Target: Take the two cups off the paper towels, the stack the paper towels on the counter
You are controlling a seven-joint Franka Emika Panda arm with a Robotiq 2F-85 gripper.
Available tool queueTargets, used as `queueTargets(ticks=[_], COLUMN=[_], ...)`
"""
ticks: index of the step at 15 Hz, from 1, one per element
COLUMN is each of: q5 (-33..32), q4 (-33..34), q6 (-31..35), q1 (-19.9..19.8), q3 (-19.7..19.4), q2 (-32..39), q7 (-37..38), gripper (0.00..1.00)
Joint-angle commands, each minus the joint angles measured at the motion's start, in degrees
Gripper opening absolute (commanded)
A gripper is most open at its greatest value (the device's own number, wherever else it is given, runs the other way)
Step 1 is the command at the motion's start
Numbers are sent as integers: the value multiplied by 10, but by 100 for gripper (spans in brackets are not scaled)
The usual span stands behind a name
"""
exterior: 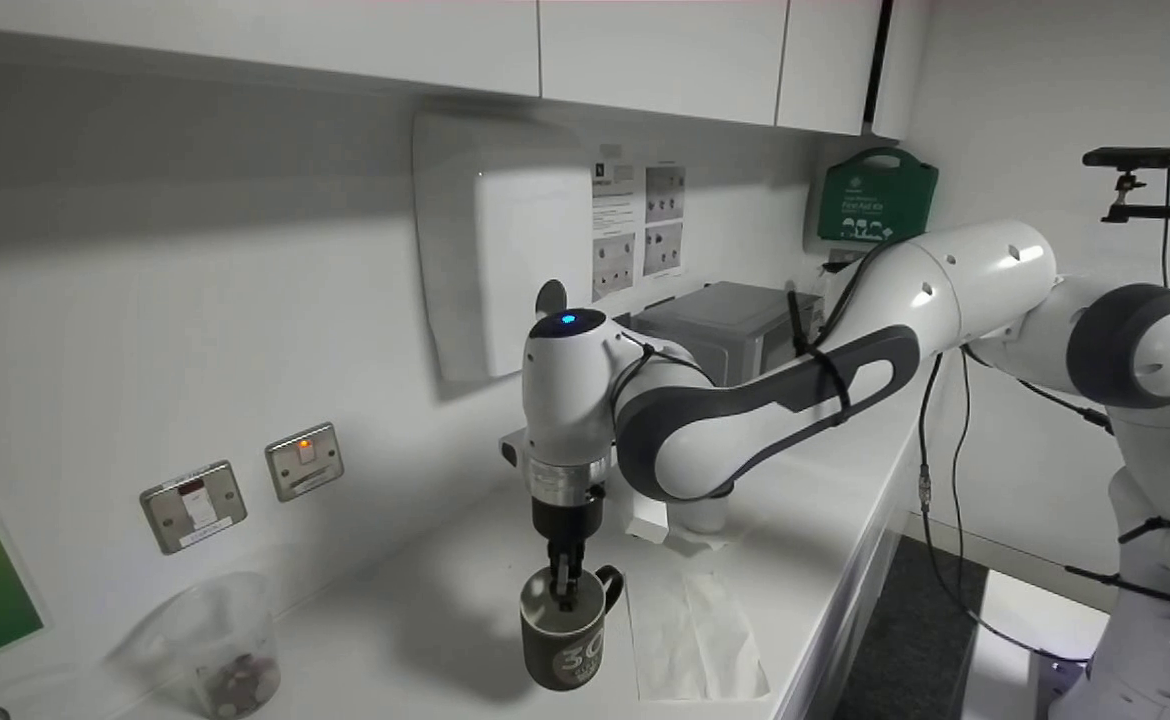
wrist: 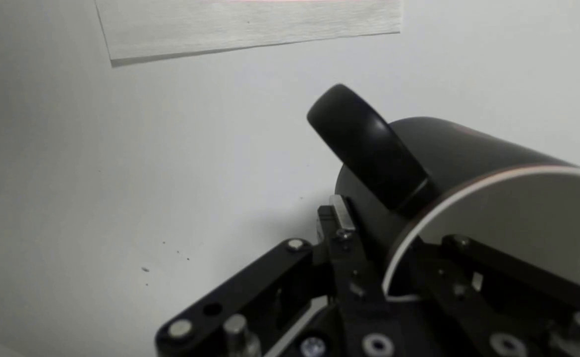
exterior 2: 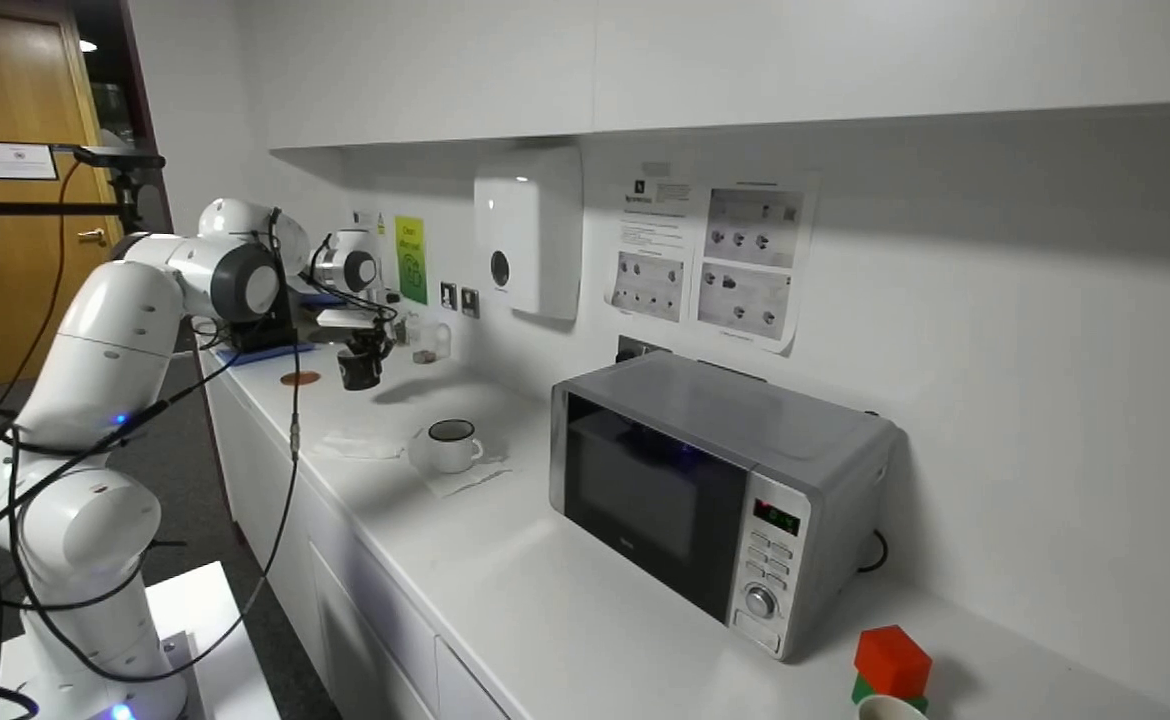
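Gripper (exterior: 565, 596) and dark mug (exterior: 563, 662) meet at the mug's rim: one finger reaches inside, the other lies against the outside, and the mug's wall is pinched between them. The dark mug looks upright in an exterior view, its handle toward 1 or 2 o'clock and large pale characters on its front; whether its base touches the tabletop (exterior 2: 515, 590) I cannot tell.

There, with the dark mug as the centre of the clock, one paper towel (exterior: 695, 650) lies flat and lightly creased just beside it at 3 o'clock. A clear container (exterior: 225, 640) stands well apart at 9, two metal switch plates (exterior: 317, 474) sit near 10, and a dispenser (exterior: 535, 250) hangs at 12. The arm (exterior: 745, 440) slopes down from between 1 and 2.

In an exterior view a white mug (exterior 2: 450, 457) stands upright on a second paper towel (exterior 2: 465, 483), handle at 3 o'clock. Reckoned from it, the dark mug is at 10, the first paper towel just beside at 9, a microwave (exterior 2: 655, 490) between 3 and 4, and a red block (exterior 2: 893, 660), on top of a green block (exterior 2: 862, 690), well apart at 4.

In the wrist view the dark mug sits at 3 o'clock with its handle pointing to 10, and the edge of a paper towel crosses the top near 12, apart from the mug.
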Motion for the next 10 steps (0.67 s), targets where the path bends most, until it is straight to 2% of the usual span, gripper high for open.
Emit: queueTargets(ticks=[1, 10], q5=[26, 46], q4=[52, 92], q6=[-28, -39], q1=[0, -6], q3=[-4, -11], q2=[25, 80], q7=[-31, -90], gripper=[2, 2])
